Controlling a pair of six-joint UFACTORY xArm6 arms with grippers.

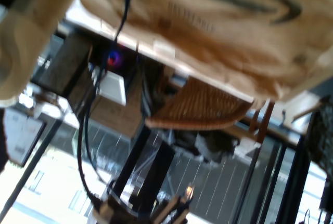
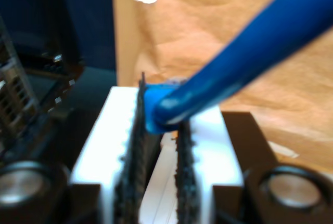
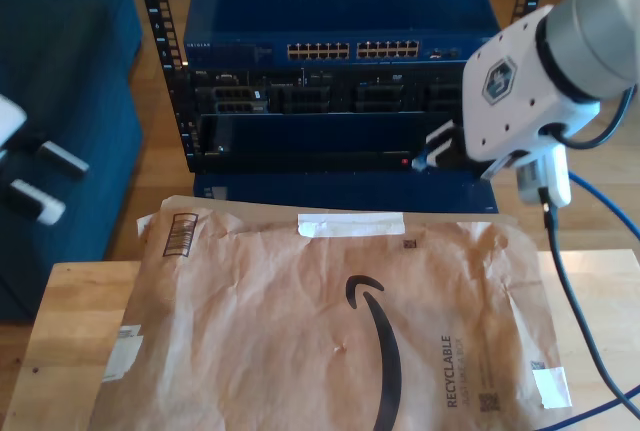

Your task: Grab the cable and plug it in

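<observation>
Pinching the plug (image 2: 156,112) of the cable (image 2: 244,63) in my second gripper (image 2: 158,146), jaws drawn narrow onto it, with the blue cord leaving the grip at a slant. Sitting just in front of the rack (image 3: 340,91) now, near its lower face at the end closest to the arm and below the row of ports (image 3: 350,50); not yet seated in any socket, as far as can be judged. Trailing away from the rack, down past a thicker grey cable (image 3: 553,261) and off beside the mailer (image 3: 330,331) that lies in front of the rack. Likely light and limp along its length, so no real weight to carry, but springy enough to tug the plug sideways if the slack drags. Likely hard, small and a little slick at the plug body, with a thin latch tab that could snap if squeezed or bent. Best held right at the plug, close behind its tip, never farther back on the cord, where the end would droop and wander off the port. My first gripper (image 1: 143,211) is wide open, well away from the rack.
</observation>
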